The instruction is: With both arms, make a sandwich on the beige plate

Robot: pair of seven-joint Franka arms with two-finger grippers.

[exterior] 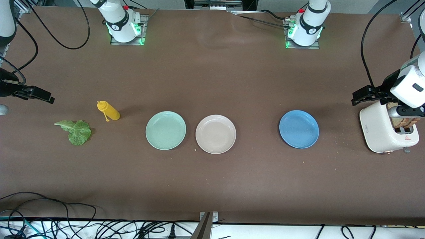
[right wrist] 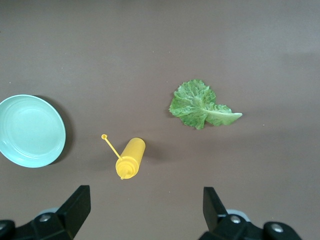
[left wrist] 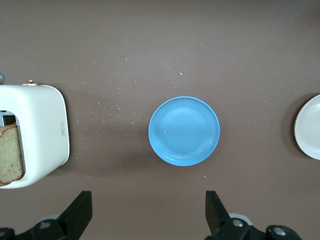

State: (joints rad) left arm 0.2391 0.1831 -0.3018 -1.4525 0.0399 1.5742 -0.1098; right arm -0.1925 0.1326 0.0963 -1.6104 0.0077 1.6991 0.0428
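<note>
Front view: showing round, smooth beige plate point(exterior: 215, 134) w/ shallow rim mid-table, sitting bare btwn mint-green plate point(exterior: 165, 130) and blue plate point(exterior: 298, 129). Lying toward right arm's end: crinkly lettuce leaf point(exterior: 75, 130), yellow squeeze bottle point(exterior: 108, 111). Standing at left arm's end: glossy white toaster point(exterior: 382, 132), brown bread slices point(exterior: 403, 122) inside.

Left wrist view: left gripper point(left wrist: 149, 215) hovering over brown table point(left wrist: 150, 50) by blue plate, fingers spread wide, holding nothing.

Right wrist view: right gripper point(right wrist: 146, 212) hanging over bottle, fingers apart, empty.

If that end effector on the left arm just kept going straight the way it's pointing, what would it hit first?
Probably bare brown table. The left end effector, fingers open, points down between the round blue plate and the white toaster; exact depth is unclear.
</note>
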